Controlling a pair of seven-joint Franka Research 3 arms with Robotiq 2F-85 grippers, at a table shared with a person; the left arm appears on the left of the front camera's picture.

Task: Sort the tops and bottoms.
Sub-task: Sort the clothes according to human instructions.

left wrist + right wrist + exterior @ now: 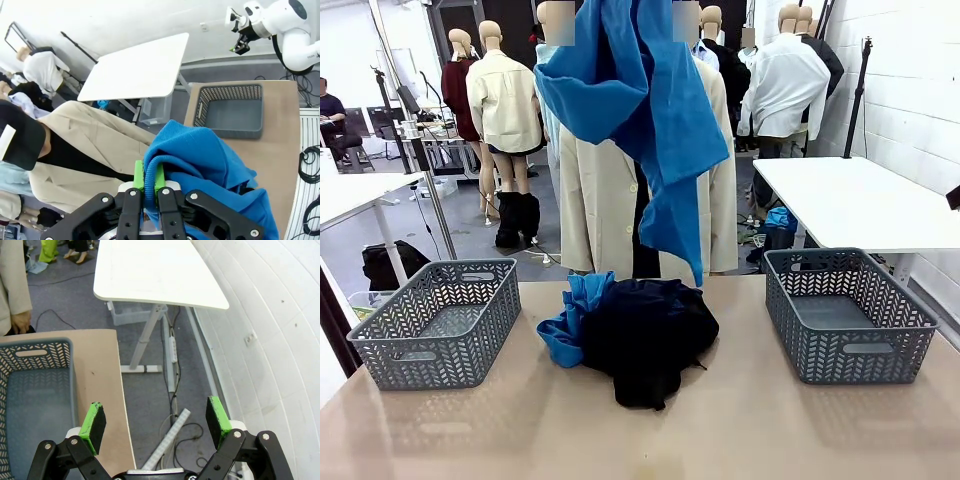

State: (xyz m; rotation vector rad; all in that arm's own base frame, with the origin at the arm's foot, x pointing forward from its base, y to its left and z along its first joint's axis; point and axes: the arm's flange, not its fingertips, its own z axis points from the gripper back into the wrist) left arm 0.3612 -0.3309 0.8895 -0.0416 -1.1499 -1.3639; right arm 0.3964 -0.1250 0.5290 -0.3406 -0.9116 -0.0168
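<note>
The left gripper (149, 182) hung high over the table (280, 150), its jaws pinching a ribbed fold of the blue knit sweater (200, 155) between the green pads (138, 176); the rest of the cloth spilled away toward 4 o'clock in the left wrist view. In the front view the sweater (640, 100) dangled at 12 o'clock, its top running out past the upper edge; one long end trailed down to just above the table's far edge, in front of a person in a beige coat (595, 200). Below it, at 6 o'clock, a black garment (645, 335) lay heaped on the table; a second blue garment (575, 320) lay touching it at its 9 o'clock side. The left grey basket (470, 315) stood at 8 o'clock and the right grey basket (820, 355) at 4 o'clock, both well apart from the heap.

The right gripper (155, 422) pointed downward off the table's end, its jaws spread wide; beneath it lay the floor (165, 365), with the basket's wall at 9 o'clock, a white table (155, 275) at 12 o'clock and a white brick wall (270, 315) at 2 o'clock. The person's hand (20, 322) showed at 10 o'clock. From the left wrist the right arm (295, 30) stood bent at 1 o'clock, beyond the right basket.
</note>
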